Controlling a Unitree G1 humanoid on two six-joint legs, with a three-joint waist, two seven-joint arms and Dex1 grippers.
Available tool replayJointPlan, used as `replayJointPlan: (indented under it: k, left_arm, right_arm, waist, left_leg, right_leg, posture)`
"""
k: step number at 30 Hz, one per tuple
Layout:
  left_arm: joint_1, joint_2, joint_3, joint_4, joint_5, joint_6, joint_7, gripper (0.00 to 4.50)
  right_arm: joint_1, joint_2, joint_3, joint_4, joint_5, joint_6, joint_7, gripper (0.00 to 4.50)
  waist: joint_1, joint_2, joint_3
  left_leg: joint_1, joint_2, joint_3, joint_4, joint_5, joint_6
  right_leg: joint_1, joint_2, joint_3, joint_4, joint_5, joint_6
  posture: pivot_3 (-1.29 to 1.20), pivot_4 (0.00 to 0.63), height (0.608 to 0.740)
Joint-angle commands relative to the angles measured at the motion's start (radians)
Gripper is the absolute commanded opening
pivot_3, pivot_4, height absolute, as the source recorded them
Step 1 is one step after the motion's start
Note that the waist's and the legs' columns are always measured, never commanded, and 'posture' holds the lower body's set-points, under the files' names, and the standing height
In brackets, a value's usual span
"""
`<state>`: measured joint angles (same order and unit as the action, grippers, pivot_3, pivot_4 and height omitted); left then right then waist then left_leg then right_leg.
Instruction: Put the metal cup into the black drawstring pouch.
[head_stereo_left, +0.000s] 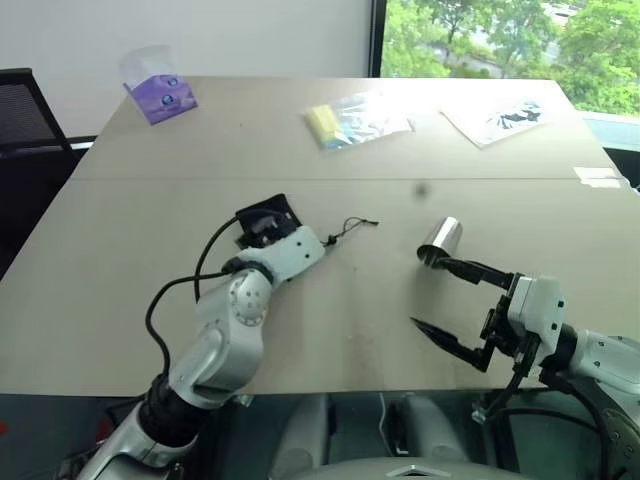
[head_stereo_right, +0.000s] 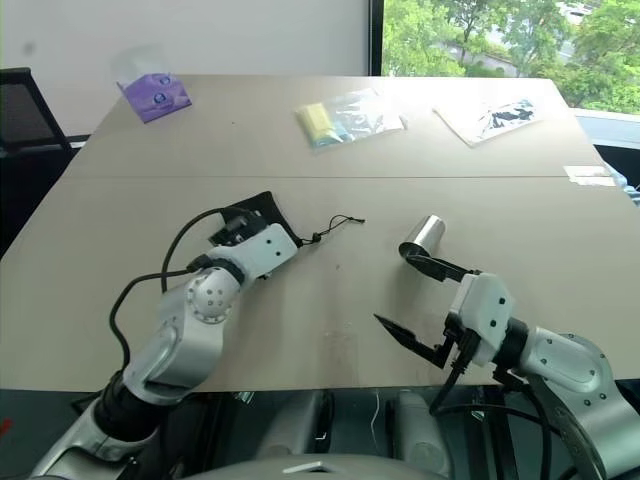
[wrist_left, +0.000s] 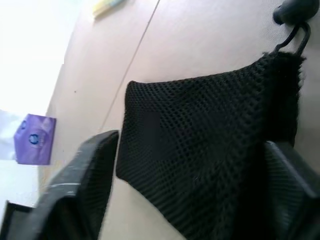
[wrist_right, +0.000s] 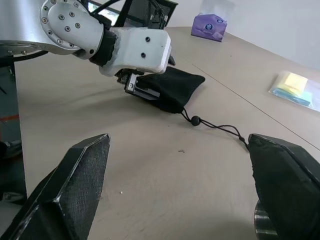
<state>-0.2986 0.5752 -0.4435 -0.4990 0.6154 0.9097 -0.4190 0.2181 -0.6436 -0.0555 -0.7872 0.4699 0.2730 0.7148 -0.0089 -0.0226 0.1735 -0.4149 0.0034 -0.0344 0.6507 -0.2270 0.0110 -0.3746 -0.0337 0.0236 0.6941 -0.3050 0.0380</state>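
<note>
Beige and broad, the desk (head_stereo_left: 120, 260) runs back to a window with green trees. On it the small shiny silver steel metal cup (head_stereo_left: 440, 243) lies on its side, its long axis slanting away from the robot, its open rim touching or just short of the far fingertip of the right gripper (head_stereo_left: 441, 297), whose jaws stand wide apart and empty. So the right arm is the nearer one to the cup. The soft black mesh drawstring pouch (wrist_left: 210, 150) lies between the left gripper's (wrist_right: 145, 90) jaws, which stand partly apart around it; whether they pinch the fabric I cannot tell. Its knotted cord (head_stereo_left: 350, 227) trails toward the cup.
</note>
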Motion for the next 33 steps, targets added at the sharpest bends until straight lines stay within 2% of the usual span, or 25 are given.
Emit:
replayJointPlan:
  k: [1, 4, 5, 9, 13, 16, 20, 26, 33]
  left_arm:
    - [-0.024, -0.012, 0.011, 0.005, 0.025, 0.011, -0.014, 1.8]
    - [-0.037, -0.034, 0.043, 0.024, -0.004, 0.039, -0.042, 0.37]
    - [-0.043, -0.048, 0.06, 0.025, -0.026, 0.059, -0.059, 0.05]
    - [-0.092, -0.146, 0.198, 0.055, -0.167, 0.167, -0.117, 0.05]
    - [-0.126, -0.221, 0.32, 0.075, -0.302, 0.268, -0.158, 0.05]
    - [-0.17, -0.297, 0.446, 0.093, -0.423, 0.414, -0.192, 0.05]
    - [-0.213, -0.352, 0.557, 0.108, -0.546, 0.568, -0.208, 0.05]
    - [-0.26, -0.378, 0.646, 0.12, -0.66, 0.689, -0.181, 0.05]
    - [-0.287, -0.38, 0.67, 0.125, -0.729, 0.705, -0.114, 0.05]
  right_arm:
    - [-0.005, 0.005, -0.011, -0.032, -0.001, 0.002, -0.022, 4.5]
    - [-0.013, 0.02, -0.007, -0.032, -0.034, -0.002, -0.06, 4.5]
    - [-0.021, 0.023, -0.003, -0.03, -0.056, 0.008, -0.083, 4.5]
    - [-0.047, 0.036, 0.008, -0.029, -0.125, 0.039, -0.151, 4.5]
    - [-0.061, -0.007, 0.045, -0.047, -0.297, 0.105, -0.229, 4.5]
    - [-0.081, -0.015, 0.064, -0.019, -0.412, 0.143, -0.29, 4.5]
    - [-0.104, -0.004, 0.076, 0.032, -0.504, 0.169, -0.336, 4.5]
    - [-0.143, 0.024, 0.081, 0.076, -0.533, 0.204, -0.333, 4.5]
    - [-0.234, 0.05, 0.126, 0.176, -0.598, 0.231, -0.341, 4.5]
  waist:
    - [-0.002, 0.0, 0.0]
    - [-0.002, 0.0, 0.0]
    - [-0.002, 0.0, 0.0]
    - [0.001, 0.0, 0.0]
    - [0.0, 0.0, 0.0]
    - [-0.001, 0.0, 0.0]
    - [-0.002, 0.0, 0.0]
    - [-0.002, 0.0, 0.0]
    - [-0.003, 0.0, 0.0]
  left_leg:
    - [0.0, 0.0, 0.0, 0.0, 0.0, 0.0]
    - [0.0, 0.0, 0.0, 0.0, 0.0, 0.0]
    - [0.0, 0.0, 0.0, 0.0, 0.0, 0.0]
    - [0.0, 0.0, 0.0, 0.001, 0.0, 0.0]
    - [0.0, 0.0, -0.001, 0.001, 0.0, 0.0]
    - [0.0, -0.001, 0.0, 0.001, 0.0, 0.0]
    - [0.0, -0.001, -0.001, 0.001, 0.0, -0.001]
    - [0.0, -0.001, 0.0, 0.001, 0.001, -0.002]
    - [0.0, -0.001, 0.0, 0.001, 0.002, -0.004]
  right_leg:
    - [0.0, 0.0, 0.0, 0.0, 0.0, 0.0]
    - [0.0, 0.0, 0.0, 0.0, 0.0, 0.0]
    - [0.0, 0.0, 0.0, 0.0, 0.0, 0.0]
    - [0.0, 0.0, -0.001, 0.0, 0.0, 0.0]
    - [0.0, 0.0, -0.002, 0.001, 0.0, 0.0]
    - [0.0, 0.0, -0.003, 0.001, 0.0, 0.0]
    - [0.0, 0.001, -0.005, 0.001, 0.0, 0.0]
    - [0.0, 0.0, -0.005, 0.001, 0.0, 0.0]
    - [0.0, 0.0, -0.004, 0.001, 0.0, 0.0]
  posture:
    - [0.0, 0.15, 0.74]
    - [0.0, 0.15, 0.74]
    - [0.0, 0.15, 0.74]
    - [0.0, 0.15, 0.74]
    - [0.0, 0.15, 0.74]
    - [0.0, 0.15, 0.74]
    - [0.0, 0.15, 0.74]
    - [0.0, 0.15, 0.74]
    - [0.0, 0.15, 0.74]
